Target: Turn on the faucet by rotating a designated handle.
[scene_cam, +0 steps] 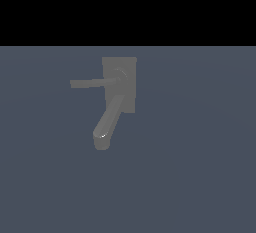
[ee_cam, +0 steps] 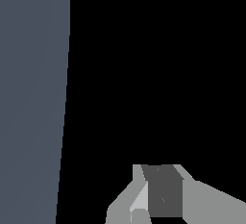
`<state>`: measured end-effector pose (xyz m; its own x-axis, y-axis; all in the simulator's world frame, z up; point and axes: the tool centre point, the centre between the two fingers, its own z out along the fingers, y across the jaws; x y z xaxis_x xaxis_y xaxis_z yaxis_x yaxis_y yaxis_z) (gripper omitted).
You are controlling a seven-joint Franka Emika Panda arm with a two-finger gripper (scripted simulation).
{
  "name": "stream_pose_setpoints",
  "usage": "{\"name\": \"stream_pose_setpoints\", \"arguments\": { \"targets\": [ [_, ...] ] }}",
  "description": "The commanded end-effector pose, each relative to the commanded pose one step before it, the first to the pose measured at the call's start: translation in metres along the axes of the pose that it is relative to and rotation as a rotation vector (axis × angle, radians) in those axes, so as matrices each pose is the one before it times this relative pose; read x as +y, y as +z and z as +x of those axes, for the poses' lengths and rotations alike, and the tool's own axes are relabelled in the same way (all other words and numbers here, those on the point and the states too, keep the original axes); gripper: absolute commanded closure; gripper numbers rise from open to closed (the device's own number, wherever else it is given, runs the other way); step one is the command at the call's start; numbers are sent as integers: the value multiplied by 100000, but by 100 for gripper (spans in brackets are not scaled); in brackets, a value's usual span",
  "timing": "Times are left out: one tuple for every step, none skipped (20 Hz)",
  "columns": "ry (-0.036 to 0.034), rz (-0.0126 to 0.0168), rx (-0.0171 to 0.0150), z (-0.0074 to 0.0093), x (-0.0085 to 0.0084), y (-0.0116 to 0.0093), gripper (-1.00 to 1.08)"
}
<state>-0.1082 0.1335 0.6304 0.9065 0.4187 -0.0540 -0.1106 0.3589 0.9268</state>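
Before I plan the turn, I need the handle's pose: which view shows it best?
The exterior view: the handle shows whole, a thin bar pointing toward that view's left from its hub on the faucet. The wrist view shows none of it.

A flat, matte blue-grey floor [scene_cam: 200, 177] fills the lower scene; above its straight far edge lies plain black backdrop [scene_cam: 128, 7].

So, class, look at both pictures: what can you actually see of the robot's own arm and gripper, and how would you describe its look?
The exterior view shows no arm at all. The wrist view shows only part of the gripper: blocky, flat-faced shapes in light grey around a darker grey rectangular panel. No cables, markings or labels are visible. Whether it is open or shut cannot be told.
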Motion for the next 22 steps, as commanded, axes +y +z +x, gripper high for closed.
{"name": "stream_pose_setpoints", "arguments": {
  "targets": [
    [-6267, -7448, 4497, 2305, -790, -1171, 108],
    [-2629, -2767, 1846, 969, -341, -458, 108],
    [-2674, -2684, 1893, 993, -360, -458, 108],
    [-2716, -2599, 1941, 1016, -378, -457, 108],
    [-2754, -2515, 1991, 1040, -396, -457, 108],
    [-2788, -2430, 2042, 1064, -413, -457, 108],
    [-2818, -2344, 2093, 1088, -429, -456, 108],
    [-2845, -2259, 2146, 1112, -445, -455, 108],
    [-2868, -2173, 2200, 1136, -460, -454, 108],
    [-2887, -2088, 2254, 1160, -474, -453, 108],
    [-2901, -2003, 2309, 1183, -488, -452, 108],
    [-2912, -1919, 2365, 1207, -501, -451, 108],
    [-2919, -1836, 2421, 1230, -513, -449, 108],
    [-2922, -1754, 2478, 1253, -523, -447, 108],
    [-2921, -1672, 2535, 1276, -533, -445, 108],
    [-2916, -1592, 2591, 1298, -542, -443, 108],
    [-2907, -1514, 2648, 1321, -550, -441, 108],
    [-2894, -1437, 2705, 1343, -557, -438, 108],
    [-2878, -1363, 2762, 1364, -562, -435, 108],
    [-2857, -1290, 2818, 1385, -567, -432, 108],
    [-2797, -1204, 2836, 1387, -562, -422, 108],
    [-2666, -1096, 2779, 1354, -542, -402, 108]
  ]
}}
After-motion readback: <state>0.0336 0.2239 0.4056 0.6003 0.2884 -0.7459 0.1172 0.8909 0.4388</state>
